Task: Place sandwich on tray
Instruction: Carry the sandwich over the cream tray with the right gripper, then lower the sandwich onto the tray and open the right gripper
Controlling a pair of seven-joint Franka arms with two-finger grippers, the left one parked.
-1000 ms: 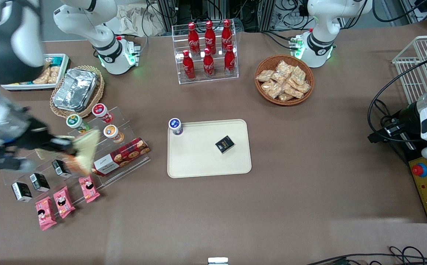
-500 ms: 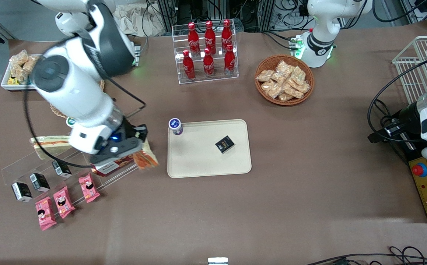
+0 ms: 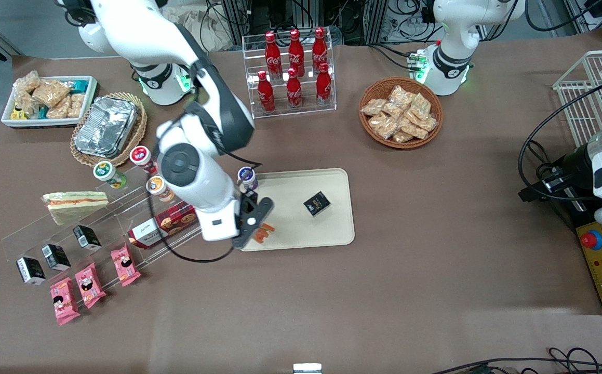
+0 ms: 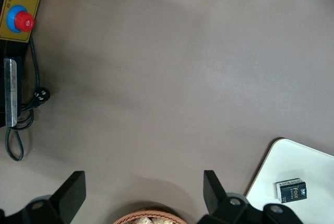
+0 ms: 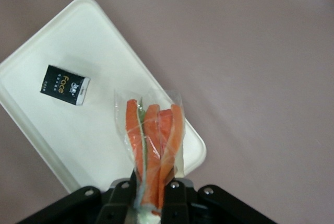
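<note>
My right gripper is shut on the clear-wrapped sandwich, whose red-orange and green filling shows between the fingers in the right wrist view. It hangs above the corner of the cream-beige tray that is nearest the front camera, toward the working arm's end. The tray also shows in the right wrist view and the left wrist view. A second near-identical sandwich wedge lies on the clear acrylic shelf.
A black packet lies on the tray and a small purple-lidded cup stands at its corner. A cookie box, small cups, black and pink packets fill the shelf. A foil container, cola rack and snack basket stand farther back.
My right gripper has carried the sandwich from the shelf sideways to above the tray's near corner. The other sandwich stays on the shelf.
</note>
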